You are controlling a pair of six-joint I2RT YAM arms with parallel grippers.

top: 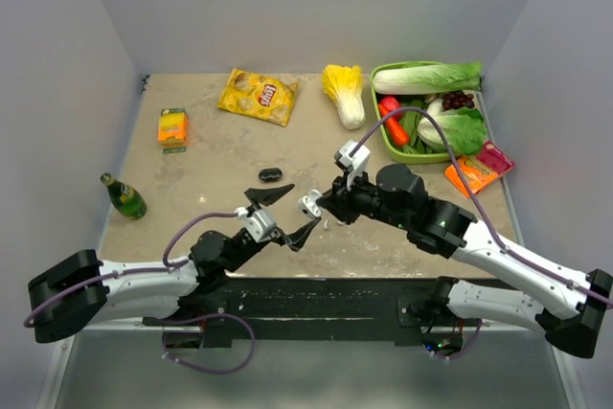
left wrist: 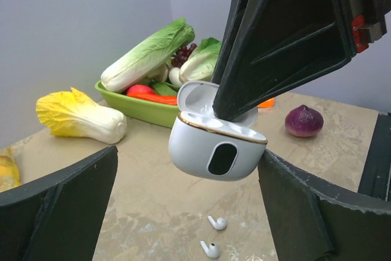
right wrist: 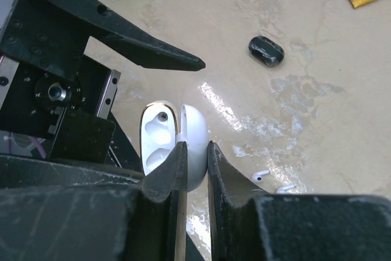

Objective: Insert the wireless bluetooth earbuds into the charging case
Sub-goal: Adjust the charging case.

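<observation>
White and hinged open, the case (left wrist: 214, 151) hangs in the air above the table (top: 211, 160), near its front edge. The right claw (right wrist: 195, 146) is clenched on it: one dark finger reaches down into the open mouth while the other sits behind, so the lid appears pinched between them. The case's body tilts forward, its gold rim and a dark oval on its front facing the left wrist camera. From the right wrist, two sockets show as pale hollows in the body. The left claw (top: 303, 206) is released, its two fingers spread wide to either side of the case and touching nothing. Two white buds (left wrist: 217, 222) lie on the table below the case, just beside each other, stems flat on the surface and apart from both claws. A closed black case (top: 269, 175) rests on the table a little beyond the claws. Farther back stand a green basket (left wrist: 137, 107) heaped with vegetables, a yellow cabbage (top: 347, 93) beside it, and a chips bag (top: 257, 96). A red onion (left wrist: 303, 120) sits near the basket. An orange box (top: 172, 127) and a green bottle (top: 124, 196) lie along the left side.
</observation>
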